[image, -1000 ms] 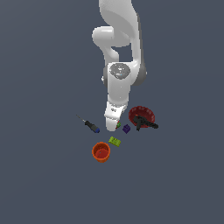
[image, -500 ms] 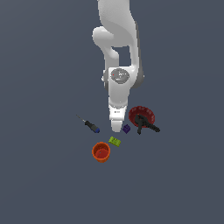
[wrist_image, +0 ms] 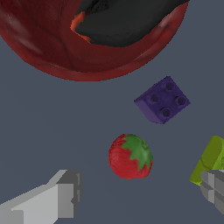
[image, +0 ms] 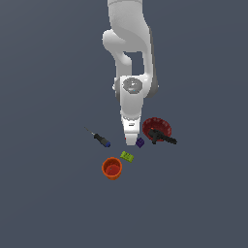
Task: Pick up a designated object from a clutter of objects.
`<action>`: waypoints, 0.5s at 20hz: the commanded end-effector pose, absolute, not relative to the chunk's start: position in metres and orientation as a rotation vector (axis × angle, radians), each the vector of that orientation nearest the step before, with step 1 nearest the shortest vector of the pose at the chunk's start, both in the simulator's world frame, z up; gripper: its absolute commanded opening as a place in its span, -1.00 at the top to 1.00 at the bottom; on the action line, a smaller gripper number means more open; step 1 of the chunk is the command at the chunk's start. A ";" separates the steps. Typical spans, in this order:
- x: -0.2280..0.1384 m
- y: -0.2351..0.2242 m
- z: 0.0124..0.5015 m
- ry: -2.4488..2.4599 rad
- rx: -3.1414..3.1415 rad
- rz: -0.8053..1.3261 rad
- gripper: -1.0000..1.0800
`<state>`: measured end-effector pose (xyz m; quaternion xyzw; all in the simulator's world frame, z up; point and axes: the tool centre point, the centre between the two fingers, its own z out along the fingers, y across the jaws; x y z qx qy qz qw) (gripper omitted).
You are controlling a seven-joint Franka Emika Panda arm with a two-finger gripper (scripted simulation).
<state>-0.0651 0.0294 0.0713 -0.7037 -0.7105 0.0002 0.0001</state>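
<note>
The designated object is a small red strawberry-shaped piece with a green leafy top, lying on the grey floor. My gripper hangs open just above it, one grey finger on either side, and nothing is held. In the exterior view the gripper points down into the clutter and hides the strawberry piece. A purple cube lies close beside the piece, apart from it. The lime-green brick sits by the other finger.
A dark red bowl holds a black drill-like tool just beyond the purple cube. An orange cup stands below the green brick. A blue-handled screwdriver lies to the exterior view's left.
The gripper has shifted slightly toward the exterior view's right, closer to the purple cube. The black drill-like tool has shifted in the bowl; the other objects have not moved.
</note>
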 end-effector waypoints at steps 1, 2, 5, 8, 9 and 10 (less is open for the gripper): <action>-0.065 0.029 0.071 -2.232 -2.210 0.001 -0.92; -0.065 0.029 0.071 -2.232 -2.210 0.001 -0.92; -0.065 0.030 0.067 -2.233 -2.210 0.001 -0.92; -0.066 0.030 0.058 -2.234 -2.209 0.000 -0.92; -0.066 0.029 0.054 -2.234 -2.209 0.000 -0.92; -0.066 0.030 0.050 -2.235 -2.208 0.000 -0.92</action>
